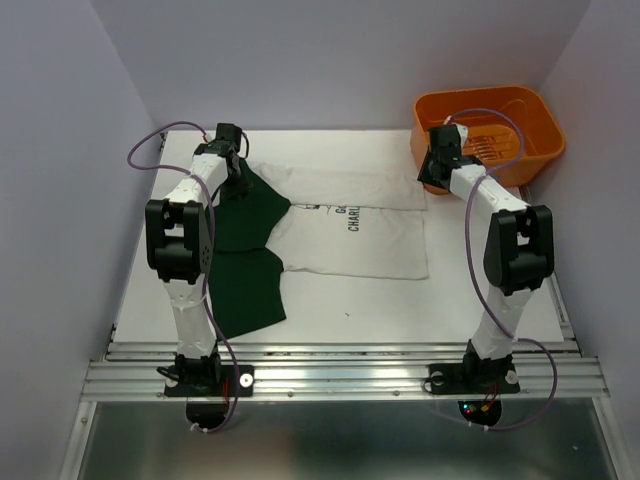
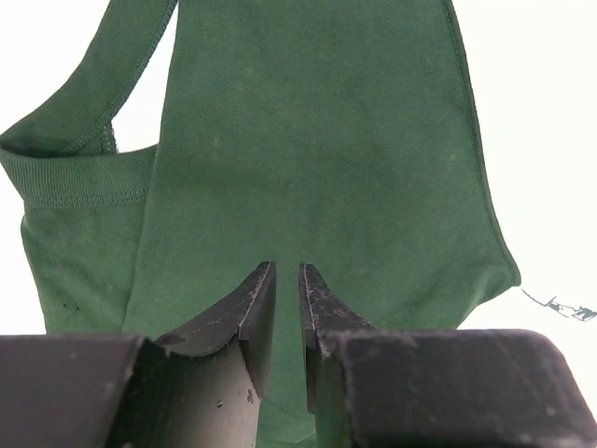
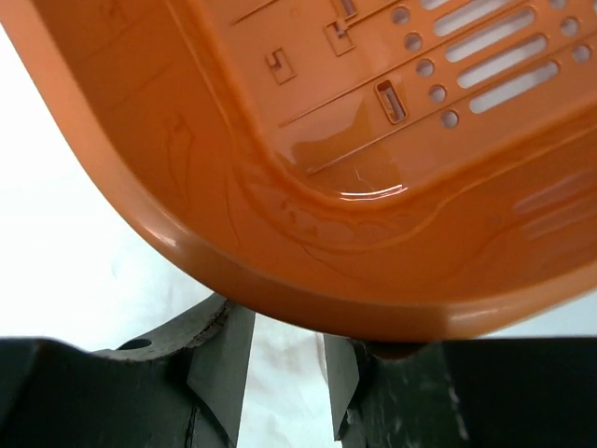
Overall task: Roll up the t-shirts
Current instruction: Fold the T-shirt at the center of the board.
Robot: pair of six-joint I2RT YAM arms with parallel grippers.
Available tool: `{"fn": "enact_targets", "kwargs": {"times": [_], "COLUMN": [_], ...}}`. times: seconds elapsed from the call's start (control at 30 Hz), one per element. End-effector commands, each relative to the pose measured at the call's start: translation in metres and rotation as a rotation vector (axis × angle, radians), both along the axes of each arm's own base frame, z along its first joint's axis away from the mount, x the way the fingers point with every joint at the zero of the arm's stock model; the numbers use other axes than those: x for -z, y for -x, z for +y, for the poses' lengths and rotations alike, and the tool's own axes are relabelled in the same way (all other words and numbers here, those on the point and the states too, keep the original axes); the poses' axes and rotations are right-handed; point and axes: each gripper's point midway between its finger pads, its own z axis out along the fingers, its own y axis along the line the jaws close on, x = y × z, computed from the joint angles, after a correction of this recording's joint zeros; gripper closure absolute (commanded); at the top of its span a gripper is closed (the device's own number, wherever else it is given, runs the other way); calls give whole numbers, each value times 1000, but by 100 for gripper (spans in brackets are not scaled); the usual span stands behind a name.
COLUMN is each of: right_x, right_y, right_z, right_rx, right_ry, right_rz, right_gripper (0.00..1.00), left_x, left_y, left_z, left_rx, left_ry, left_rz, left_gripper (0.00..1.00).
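Observation:
A white t-shirt (image 1: pixel 380 245) with dark lettering (image 1: pixel 345 218) lies spread mid-table, its far edge turned over in a band. A dark green t-shirt (image 1: pixel 245 290) lies beside it on the left, partly under my left arm. My left gripper (image 1: pixel 238 172) sits at the green cloth's far corner. In the left wrist view its jaws (image 2: pixel 287 271) are nearly together, with green cloth (image 2: pixel 317 140) in the thin gap. My right gripper (image 1: pixel 433 178) is at the white band's right end, against the basket. Its jaws (image 3: pixel 289 322) are part open and empty, and the tips are hidden under the basket rim.
An orange plastic basket (image 1: pixel 545 125) stands at the far right corner, its rim (image 3: pixel 280 233) hanging just over my right fingers. Grey walls close in the table on the left, the right and the back. A metal rail runs along the near edge.

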Motion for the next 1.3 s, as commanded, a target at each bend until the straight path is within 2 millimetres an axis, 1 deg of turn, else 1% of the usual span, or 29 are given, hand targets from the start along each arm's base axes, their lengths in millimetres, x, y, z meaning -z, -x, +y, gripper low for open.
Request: {"fn": "enact_targets", "kwargs": {"times": [0.0, 0.07, 0.13, 0.17, 0.2, 0.27, 0.37, 0.4, 0.43, 0.5, 0.53, 0.57, 0.63, 0.67, 0.73, 0.77, 0.8, 0.83, 0.87, 0.9, 1.0, 1.07, 1.1, 1.13, 1.2, 1.23, 1.27], "right_x": [-23, -24, -27, -20, -28, -31, -35, -46, -40, -44, -47, -49, -51, -51, -50, -58, -46, -44, -48, -38, -33, -26, -28, -19, -14, -6, -4], "right_y": [-44, -59, -68, -72, -77, -81, -75, -71, -64, -55, -44, -38, -27, -14, -1, 7, 17, 22, 28, 36, 48, 59, 63, 71, 78, 83, 84], "right_z": [1, 3, 4, 5, 6, 9, 16, 18, 21, 24, 27, 27, 29, 30, 30, 29, 28, 28, 27, 25, 25, 26, 27, 34, 40, 40, 40], "right_rx": [-15, -23, -30, -37, -40, -54, -80, -88, -100, -114, -126, -128, -134, -139, -139, -142, -141, -144, -141, -140, -144, -150, -152, -168, -180, -175, -173], "right_ry": [7, 14, 17, 21, 21, 13, -24, -36, -53, -76, -93, -103, -125, -136, -150, -155, -156, -156, -156, -153, -156, -169, -179, -199, -214, -221, -223], "right_rz": [-102, -115, -128, -117, -136, -139, -143, -159, -147, -151, -154, -158, -158, -152, -149, -162, -136, -128, -138, -113, -99, -78, -82, -57, -45, -31, -30], "right_gripper": [60, 60, 60, 60, 60, 60, 60, 60, 60, 59, 59, 59, 59, 59, 58, 57, 57, 56, 56, 55, 55, 55, 55, 55, 55, 55, 55], "left_x": [-14, -14, -13, -14, -12, -13, -14, -15, -18, -20, -23, -24, -26, -31, -37, -38, -38, -41, -42, -41, -42, -39, -35, -35, -33, -31, -31], "left_y": [1, 2, 3, 3, 4, 5, 6, 7, 6, 6, 6, 7, 8, 8, 9, 10, 11, 12, 13, 15, 19, 25, 29, 32, 34, 37, 37], "left_z": [3, 4, 5, 5, 5, 5, 6, 6, 5, 5, 5, 5, 5, 5, 6, 6, 7, 6, 6, 7, 7, 9, 9, 10, 11, 10, 9], "left_rx": [10, 13, 14, 13, 15, 16, 18, 18, 17, 17, 18, 18, 18, 17, 15, 15, 14, 15, 15, 14, 12, 8, 6, 1, -7, -6, -9], "left_ry": [-20, -25, -29, -30, -31, -30, -31, -31, -28, -25, -26, -26, -25, -25, -27, -26, -28, -26, -26, -27, -24, -24, -26, -25, -21, -16, -9], "left_rz": [-25, -22, -18, -20, -17, -17, -19, -20, -29, -36, -41, -42, -47, -56, -70, -72, -70, -79, -79, -76, -78, -76, -65, -66, -66, -65, -69], "left_gripper": [73, 73, 73, 73, 73, 73, 73, 73, 73, 73, 73, 73, 73, 73, 73, 73, 73, 73, 73, 73, 73, 73, 73, 73, 73, 73, 73]}}
